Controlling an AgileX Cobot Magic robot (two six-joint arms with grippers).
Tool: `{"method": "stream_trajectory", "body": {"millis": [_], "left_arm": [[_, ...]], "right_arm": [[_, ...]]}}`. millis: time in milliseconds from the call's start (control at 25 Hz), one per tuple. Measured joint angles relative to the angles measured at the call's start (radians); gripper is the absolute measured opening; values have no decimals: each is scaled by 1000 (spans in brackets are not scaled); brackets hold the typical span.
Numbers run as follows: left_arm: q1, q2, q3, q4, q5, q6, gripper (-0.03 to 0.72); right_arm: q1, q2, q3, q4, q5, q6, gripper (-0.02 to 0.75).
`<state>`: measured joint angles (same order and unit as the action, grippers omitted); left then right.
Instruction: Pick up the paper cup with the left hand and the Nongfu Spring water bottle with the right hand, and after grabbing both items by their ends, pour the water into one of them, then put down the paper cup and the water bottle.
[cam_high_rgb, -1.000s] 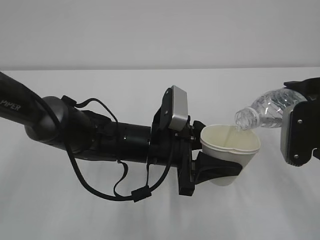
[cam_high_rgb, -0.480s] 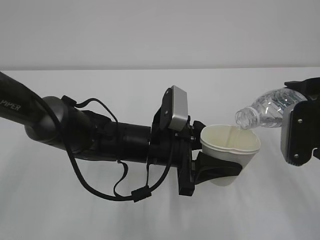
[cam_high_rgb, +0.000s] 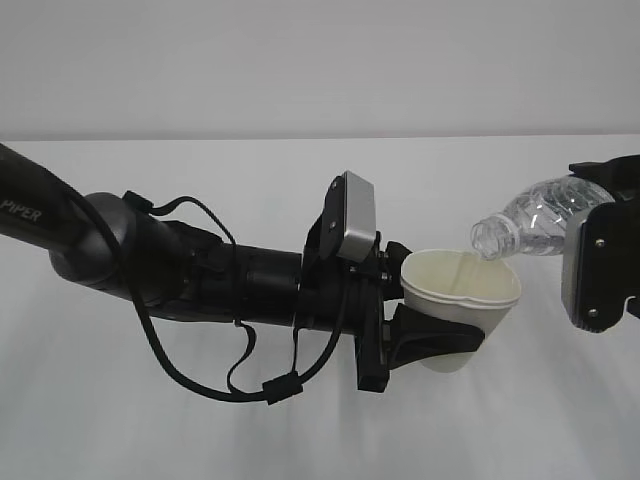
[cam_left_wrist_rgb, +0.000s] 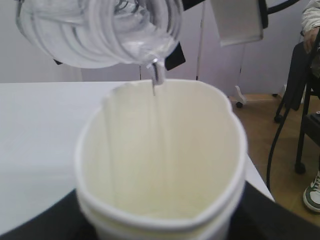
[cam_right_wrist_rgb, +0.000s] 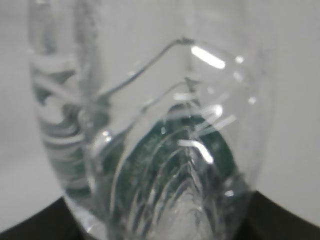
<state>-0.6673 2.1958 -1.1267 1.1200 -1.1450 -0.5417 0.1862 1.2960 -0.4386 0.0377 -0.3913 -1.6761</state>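
The off-white paper cup (cam_high_rgb: 462, 298) hangs in the air, tilted, its rim squeezed oval, with my left gripper (cam_high_rgb: 432, 338) shut on its lower part. In the left wrist view the cup (cam_left_wrist_rgb: 160, 165) fills the frame, black jaws at both bottom corners. The clear ribbed Nongfu Spring water bottle (cam_high_rgb: 538, 216) lies almost level, its capless mouth just over the cup's right rim. My right gripper (cam_high_rgb: 606, 200) is shut on its base end. A thin stream of water (cam_left_wrist_rgb: 156, 80) runs from the bottle (cam_left_wrist_rgb: 100, 30) into the cup. Through the bottle (cam_right_wrist_rgb: 150, 125) the green label (cam_right_wrist_rgb: 172, 165) shows.
The white table (cam_high_rgb: 120, 420) lies below both arms. In the left wrist view the table's edge (cam_left_wrist_rgb: 257, 172) drops to a brown floor with a black chair's legs (cam_left_wrist_rgb: 300, 130), a cable and a person's shoe (cam_left_wrist_rgb: 312, 195) at the right.
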Motion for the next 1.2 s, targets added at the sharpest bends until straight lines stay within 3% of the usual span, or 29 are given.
{"method": "stream_trajectory", "body": {"millis": [1200], "left_arm": [[0, 0, 0, 2, 0, 0, 398]], "right_arm": [[0, 0, 0, 2, -1, -17, 396]]}}
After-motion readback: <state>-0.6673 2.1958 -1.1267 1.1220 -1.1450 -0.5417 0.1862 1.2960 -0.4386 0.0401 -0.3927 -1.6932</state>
